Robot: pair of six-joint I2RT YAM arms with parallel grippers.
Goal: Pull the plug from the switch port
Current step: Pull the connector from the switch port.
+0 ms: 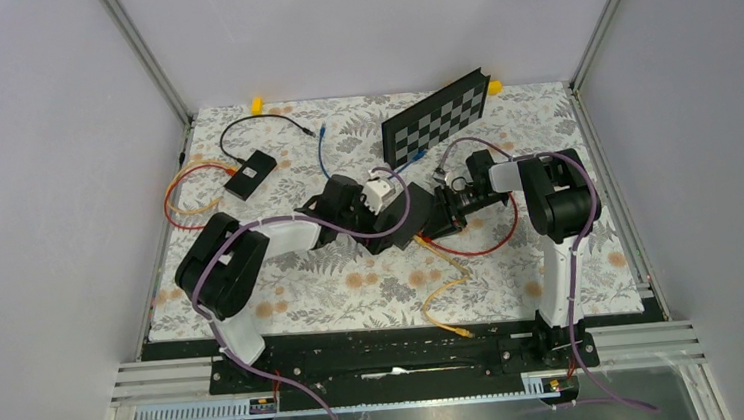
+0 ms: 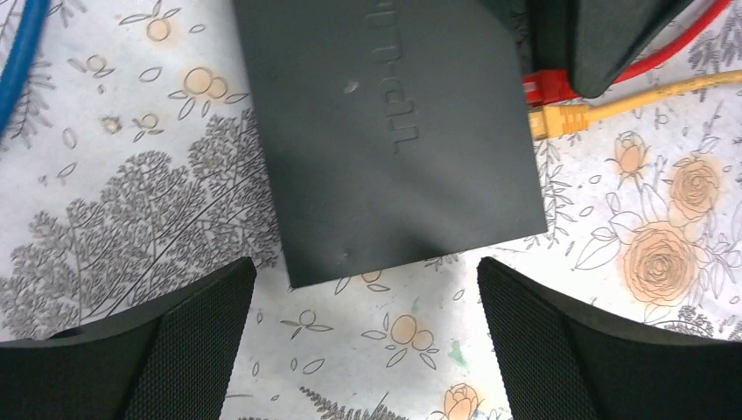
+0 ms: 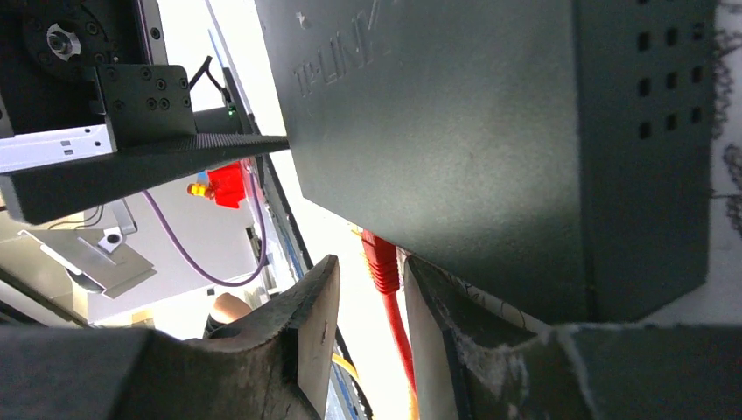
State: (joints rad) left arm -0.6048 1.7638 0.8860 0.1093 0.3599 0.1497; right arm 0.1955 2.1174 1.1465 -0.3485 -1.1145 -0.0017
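1. The switch (image 2: 394,131), a dark flat box with raised lettering on its lid, lies on the flowered tablecloth (image 2: 131,201).
2. The red plug (image 3: 381,254) sits in a port on the switch's side face. The yellow plug (image 2: 556,118) sits in the port just beside it.
3. The right gripper (image 3: 372,262) is at that port side of the switch, its two fingers narrowed to either side of the red plug (a sliver of light shows between one finger and the plug, so I cannot tell whether they actually press it).
4. The left gripper (image 2: 366,267) hangs over one end of the switch, away from the ports. Its jaws are spread wide, with one finger off each corner and both apart from the box.
5. From the switch, the red cable (image 1: 487,251) loops out toward the right arm, and the yellow cable (image 1: 465,276) trails toward the arms' bases.
6. On the switch's far side is a checkerboard (image 1: 438,115). Well apart to the switch's left is a small black box (image 1: 251,174).
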